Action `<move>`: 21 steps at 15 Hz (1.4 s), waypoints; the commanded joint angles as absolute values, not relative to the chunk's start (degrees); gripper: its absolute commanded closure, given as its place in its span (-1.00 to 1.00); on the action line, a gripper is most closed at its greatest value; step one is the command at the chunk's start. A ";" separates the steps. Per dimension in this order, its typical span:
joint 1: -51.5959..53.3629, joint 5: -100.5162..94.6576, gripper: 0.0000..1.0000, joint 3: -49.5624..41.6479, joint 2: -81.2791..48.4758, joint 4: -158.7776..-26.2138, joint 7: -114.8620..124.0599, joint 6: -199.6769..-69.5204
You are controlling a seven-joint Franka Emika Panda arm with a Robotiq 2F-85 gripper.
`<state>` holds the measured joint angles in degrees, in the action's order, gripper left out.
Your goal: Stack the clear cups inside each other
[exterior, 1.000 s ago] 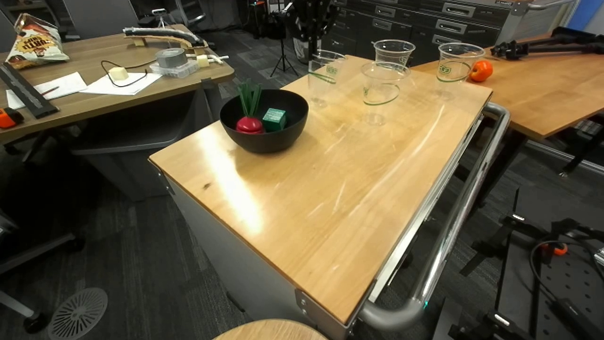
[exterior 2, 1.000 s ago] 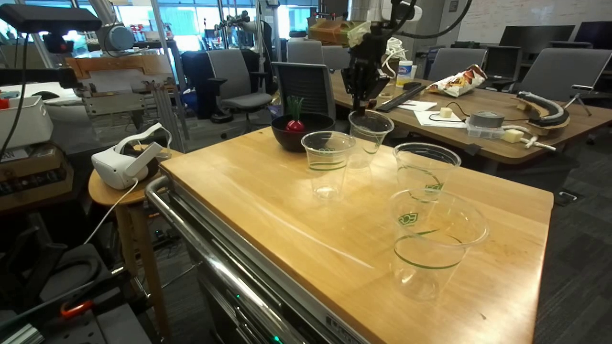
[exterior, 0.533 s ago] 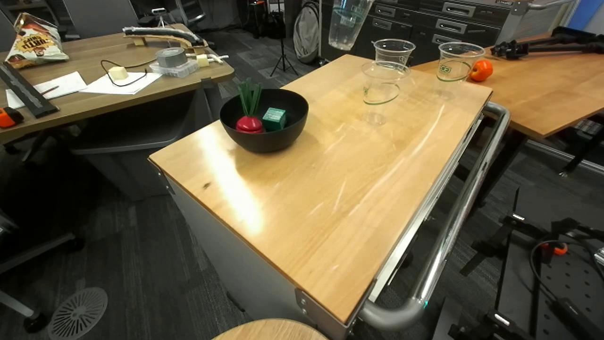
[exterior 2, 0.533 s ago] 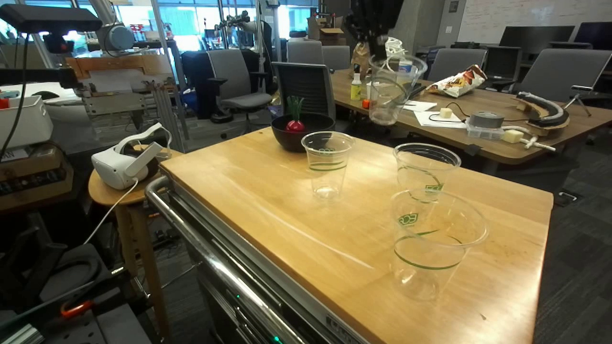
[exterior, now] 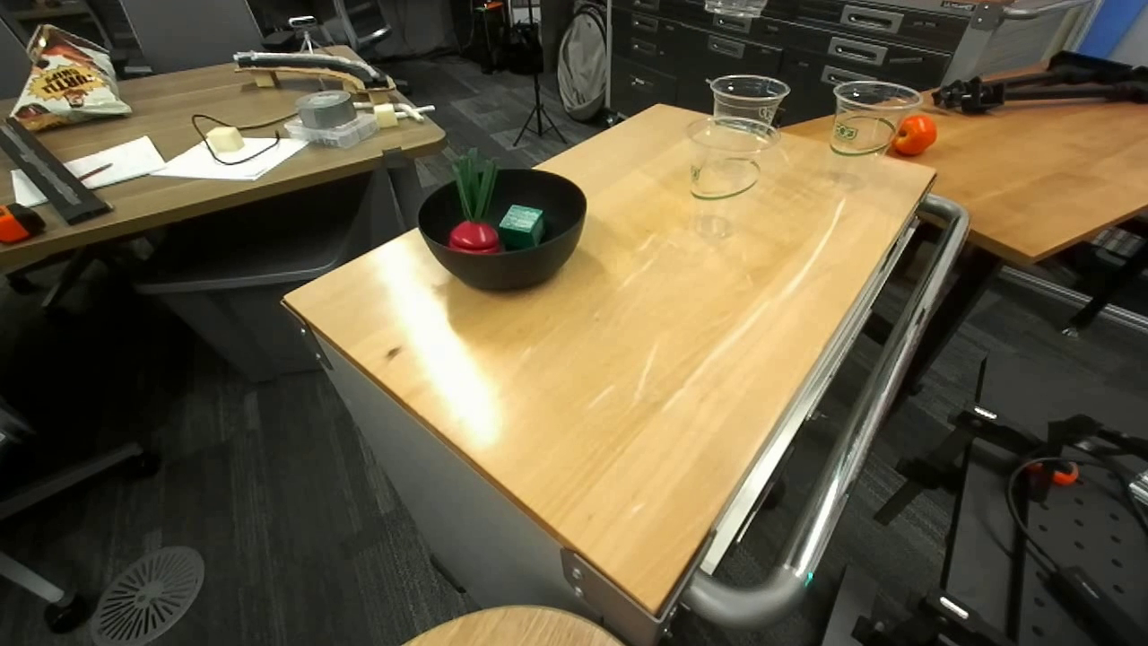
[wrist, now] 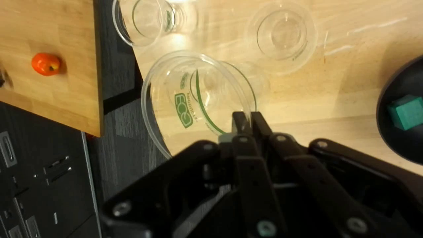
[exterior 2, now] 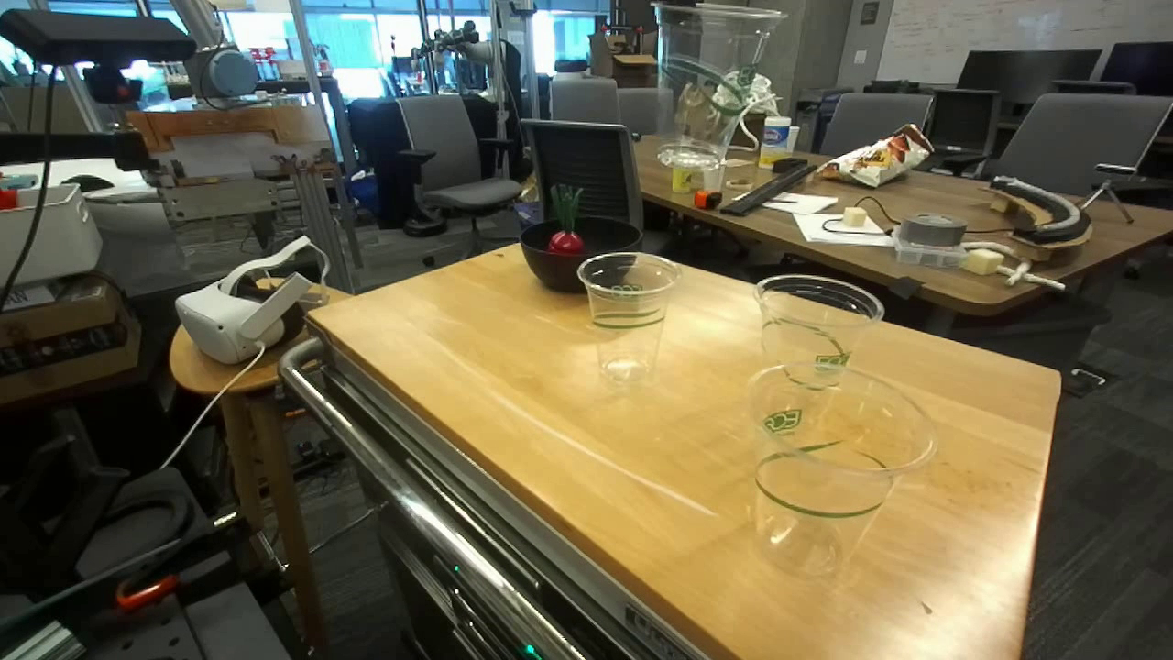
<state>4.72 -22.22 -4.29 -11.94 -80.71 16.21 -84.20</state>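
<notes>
The tool, nearly closed, pinches a clear cup by its rim. Below the tool, three more cups stand upright on the worktop.

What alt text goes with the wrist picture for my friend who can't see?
A black robot gripper pinches a green-printed clear plastic cup by its rim. At least two more clear plastic cups stand on a pale wooden table, and a round black bowl, cut off at right, holds a green block.
</notes>
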 commanded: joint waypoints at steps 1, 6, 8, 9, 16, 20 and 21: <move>4.03 -21.62 0.96 -2.96 -13.62 -79.12 13.93 -79.12; 4.33 -20.76 0.96 -2.54 -16.89 -79.73 17.45 -79.58; 4.33 -19.96 0.96 -2.47 -18.15 -79.84 17.54 -79.04; 4.29 -19.26 0.96 -2.44 -18.75 -79.92 17.55 -78.83; 4.46 -15.83 0.96 -2.81 -21.46 -80.22 19.88 -79.79; 4.27 -14.88 0.32 -2.97 -21.18 -80.76 22.53 -80.22; 4.11 -14.37 0.21 -2.97 -20.67 -81.08 22.86 -80.53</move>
